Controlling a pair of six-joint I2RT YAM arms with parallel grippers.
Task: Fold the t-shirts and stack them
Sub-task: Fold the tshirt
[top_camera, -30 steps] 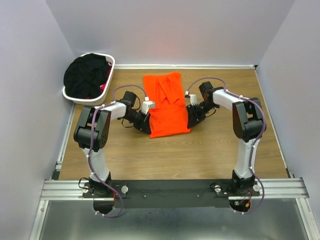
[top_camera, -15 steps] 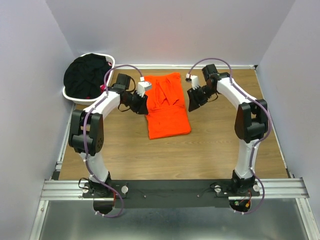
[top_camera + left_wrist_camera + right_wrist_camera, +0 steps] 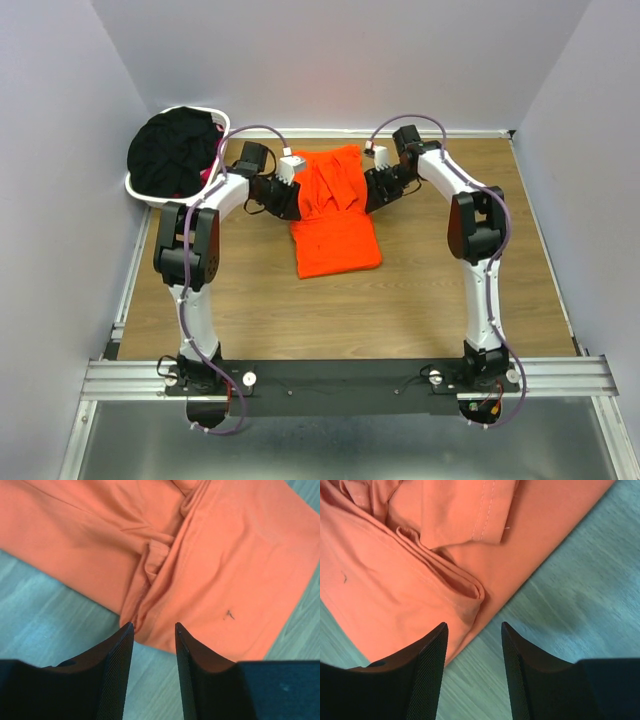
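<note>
The bright orange t-shirt (image 3: 333, 215) lies on the wooden table, folded into a long strip with its sleeves turned in. My left gripper (image 3: 293, 200) is open at the strip's left edge, about halfway up; in the left wrist view (image 3: 154, 626) its fingers stand over the shirt's edge (image 3: 150, 570). My right gripper (image 3: 373, 193) is open at the right edge; in the right wrist view (image 3: 472, 625) the folded edge (image 3: 465, 587) lies between its fingers. Black t-shirts (image 3: 172, 150) with a bit of pink cloth (image 3: 207, 173) fill the basket.
A white plastic laundry basket (image 3: 223, 124) stands at the table's back left corner. Grey walls close the table on three sides. Bare wood lies in front of the shirt and to the right of it.
Both grippers have moved from the shirt's lower half toward the back, up along its two side edges. The shirt lies as before.
</note>
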